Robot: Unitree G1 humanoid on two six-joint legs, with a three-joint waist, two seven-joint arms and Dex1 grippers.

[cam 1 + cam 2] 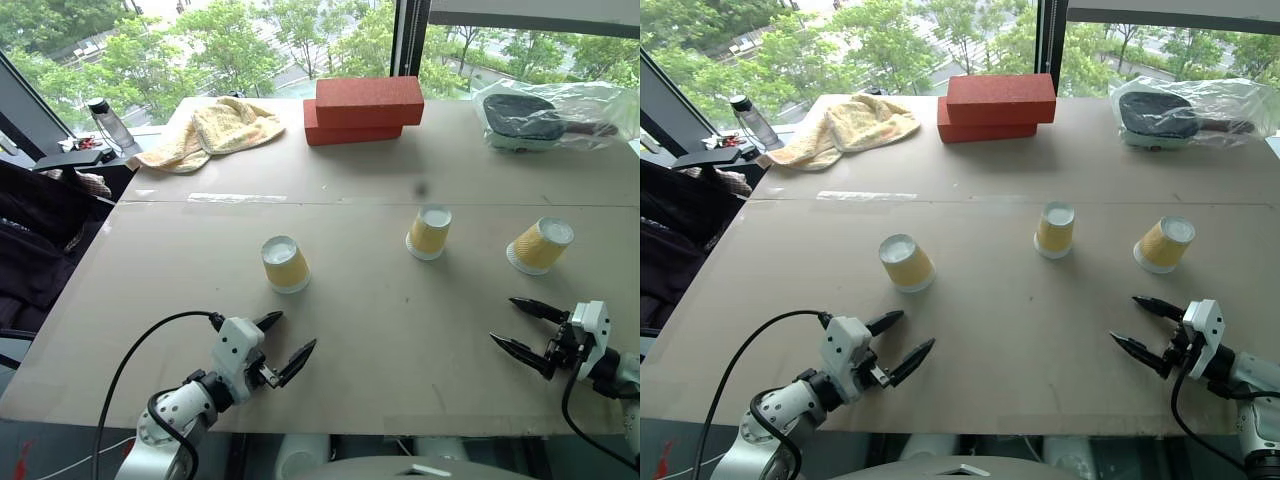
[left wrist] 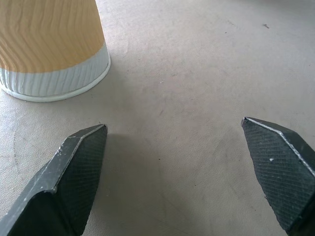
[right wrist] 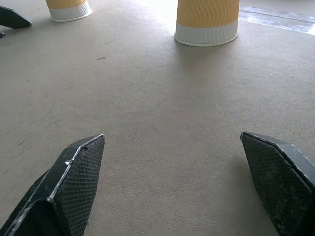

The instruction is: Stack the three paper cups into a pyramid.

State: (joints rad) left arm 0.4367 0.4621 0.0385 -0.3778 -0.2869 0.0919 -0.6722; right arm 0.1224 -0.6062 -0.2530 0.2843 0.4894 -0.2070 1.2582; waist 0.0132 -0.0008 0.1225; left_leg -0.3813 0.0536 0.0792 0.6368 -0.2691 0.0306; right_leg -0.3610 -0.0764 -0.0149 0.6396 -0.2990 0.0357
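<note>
The left gripper is hanging over the near edge of the table with its two black fingers spread wide and gripping nothing; it is pointing toward the left cup, which is sitting just ahead, probably lined up for a first pick. The right gripper is likewise standing apart and empty near the table's right edge, with the right cup close beyond it; the middle cup is sitting well apart from both others. All three cups are resting upside down, wide rim on the table, so flat bases are facing up for stacking; no pyramid is started. Farther back are lying two red bricks, one yellow towel, one bottle and one plastic-wrapped bundle.
</note>
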